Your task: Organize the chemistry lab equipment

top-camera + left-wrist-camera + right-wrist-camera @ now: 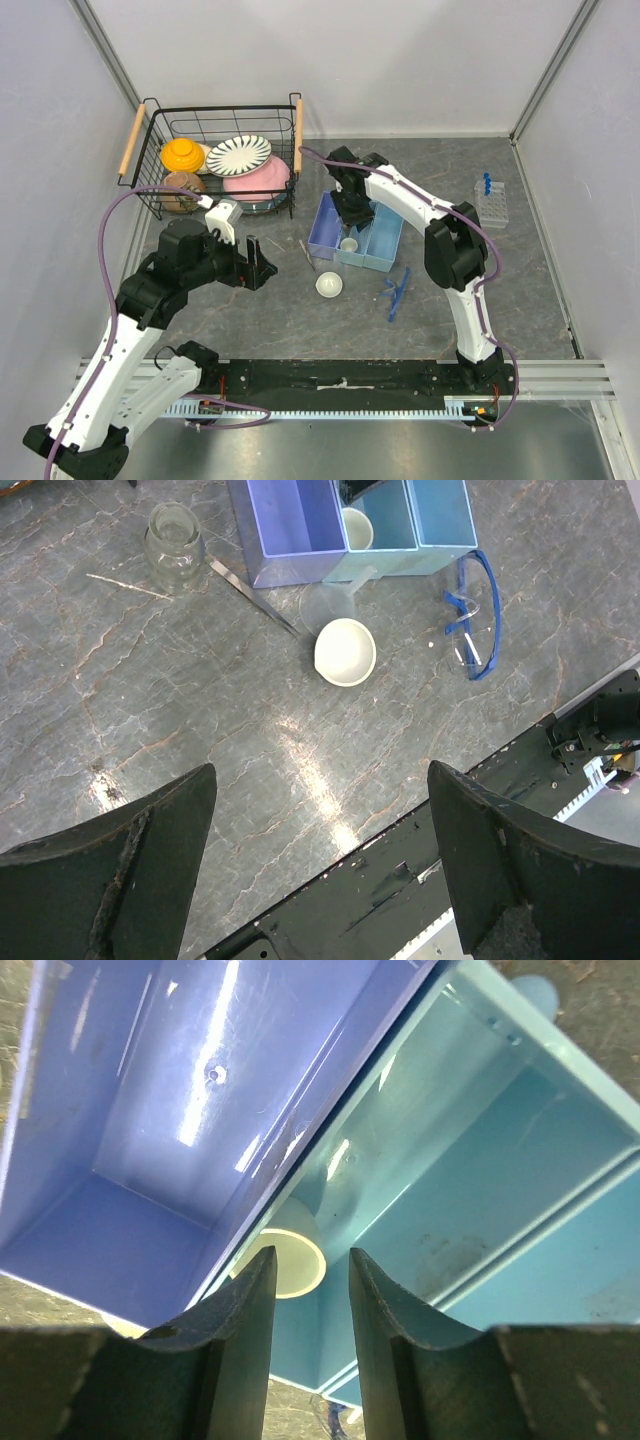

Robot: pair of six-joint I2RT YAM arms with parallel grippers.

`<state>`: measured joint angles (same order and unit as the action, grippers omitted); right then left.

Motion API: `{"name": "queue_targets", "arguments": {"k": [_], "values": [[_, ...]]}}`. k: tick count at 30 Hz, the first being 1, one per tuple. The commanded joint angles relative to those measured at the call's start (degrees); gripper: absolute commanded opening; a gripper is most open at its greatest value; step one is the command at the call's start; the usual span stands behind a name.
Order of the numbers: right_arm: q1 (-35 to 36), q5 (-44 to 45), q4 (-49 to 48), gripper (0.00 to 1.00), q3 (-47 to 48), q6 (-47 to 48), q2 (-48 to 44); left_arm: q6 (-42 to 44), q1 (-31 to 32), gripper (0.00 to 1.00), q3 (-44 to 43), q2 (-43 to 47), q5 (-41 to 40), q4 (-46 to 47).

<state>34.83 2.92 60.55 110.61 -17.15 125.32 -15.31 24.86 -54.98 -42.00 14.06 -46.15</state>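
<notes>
One blue divided tray [324,228] sits mid-counter [520,300]. One tiny white cup [349,246] is in its light-blue compartment, next to the violet-blue one. The right gripper [312,1290] hangs over the cup, fingers a narrow gap apart with nothing between them.

One white dome-shaped dish [330,285] is just near of the tray, with one thin metal spatula [307,254] to its left. One pair of blue-framed safety goggles lies to the right.

One clear plastic tube rack [492,205] stands far right, its blue-capped tubes [487,181] too small to count.

The left gripper [320,780] is over bare counter, fingers wide apart and empty.

Only the left wrist view shows one small clear jar [173,545] and one clear funnel [328,598] just beside the dish. Only the overhead view shows the rack.
</notes>
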Motion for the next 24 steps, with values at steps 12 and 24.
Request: {"name": "queue_targets", "arguments": {"k": [12, 24], "values": [[10.7, 7.2, 5.2, 0.43, 3.4, -1.3, -14.0, 2.1, 0.0, 0.92, -0.7, -0.1, 0.0, 1.4], [15.4, 3.9, -9.4, 0.50, 1.6, -5.1, -11.8, 0.7, 0.0, 0.92, -4.8, 0.9, -2.8, -1.3]]}}
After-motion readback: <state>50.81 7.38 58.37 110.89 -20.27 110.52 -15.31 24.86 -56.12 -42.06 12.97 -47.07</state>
